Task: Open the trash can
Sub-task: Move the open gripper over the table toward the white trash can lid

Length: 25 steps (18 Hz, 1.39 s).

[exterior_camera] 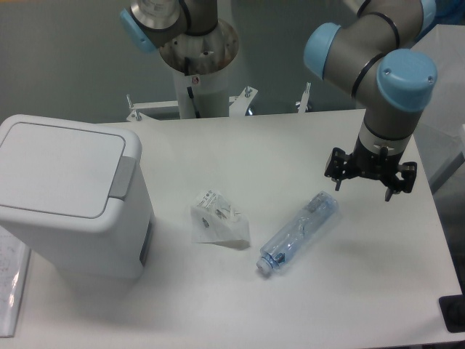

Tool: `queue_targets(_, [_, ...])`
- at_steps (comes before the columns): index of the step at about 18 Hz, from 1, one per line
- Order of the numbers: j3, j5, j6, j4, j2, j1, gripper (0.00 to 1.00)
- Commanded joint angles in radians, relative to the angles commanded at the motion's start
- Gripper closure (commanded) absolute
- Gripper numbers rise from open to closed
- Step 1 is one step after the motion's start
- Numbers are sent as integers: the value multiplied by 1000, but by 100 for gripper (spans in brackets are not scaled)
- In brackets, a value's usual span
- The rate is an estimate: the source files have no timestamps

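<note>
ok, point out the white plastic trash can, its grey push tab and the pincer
white plastic trash can (62, 171): fixed camera, flat lid.
grey push tab (122, 177): fixed camera, tab middle.
pincer (370, 187): fixed camera, between fingertips.

Clear plastic bottle (298, 233) lying on white table (290, 145); small clear bag (218, 219) just left.

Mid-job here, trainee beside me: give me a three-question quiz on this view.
1. True or false: the trash can lid is shut.
2. What lies nearest the gripper? A) small plastic bag B) clear bottle C) trash can
3. On which image side of the lid does the grey push tab sit?

Key: 1 true. 2 B. 3 the right side, facing the bag.
</note>
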Motion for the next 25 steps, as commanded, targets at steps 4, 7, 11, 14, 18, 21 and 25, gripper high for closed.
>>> queue_targets(4, [0,-2,-3,0,9,-8,0])
queue_targets(7, [0,-37,-52,2,14,-21,0])
queue_targets(11, [15,-80,-152,3,20,-54,0])
queue_targets(14, [24,-84,-248,5,20,-97,0])
queue_targets(18, [40,-101,-372,9,18,-152,0])
queue_targets(21, [57,-156,-457,11,20,-173,0])
queue_targets(25, [69,-283,-587,9,49,-175,0])
